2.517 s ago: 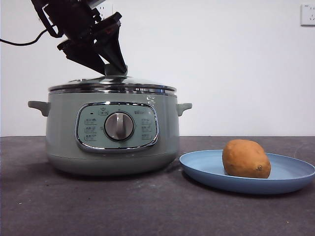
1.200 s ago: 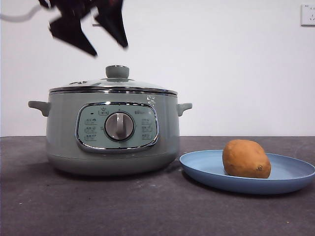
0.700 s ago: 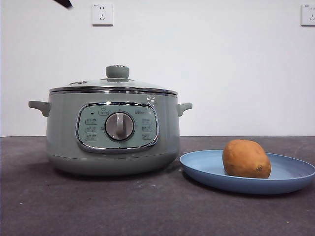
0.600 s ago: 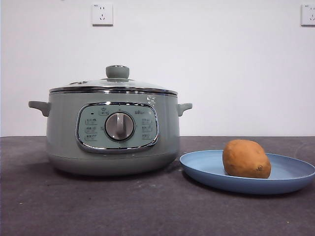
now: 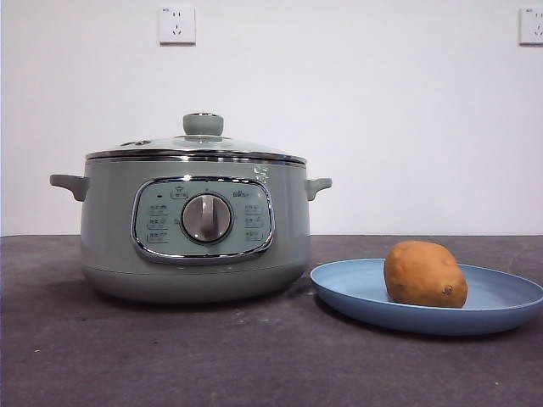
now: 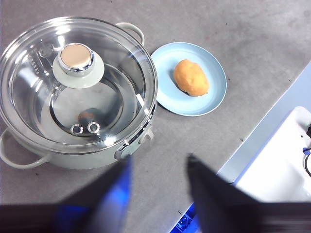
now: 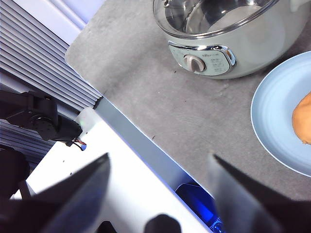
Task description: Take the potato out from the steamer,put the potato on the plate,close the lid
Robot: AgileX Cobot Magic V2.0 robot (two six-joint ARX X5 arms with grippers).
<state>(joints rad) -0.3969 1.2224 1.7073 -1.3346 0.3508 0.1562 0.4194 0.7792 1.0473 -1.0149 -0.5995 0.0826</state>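
Sage-green, one steamer [image 5: 193, 237] stands closed under its one lid [image 5: 197, 146], and one potato [image 5: 424, 273] rests on the one plate [image 5: 365, 292] beside it. My left gripper [image 6: 158, 187] hangs released high in front of the steamer. My right gripper [image 7: 160, 182], spread empty, waits off the table's edge.

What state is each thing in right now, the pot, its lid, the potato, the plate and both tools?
steamer: upright on the table, closed.
lid: seated on the steamer, nothing holding it.
potato: lying on the plate.
plate: flat on the table beside the steamer.
left tool: open, empty, high above the table.
right tool: open, empty, away from everything.
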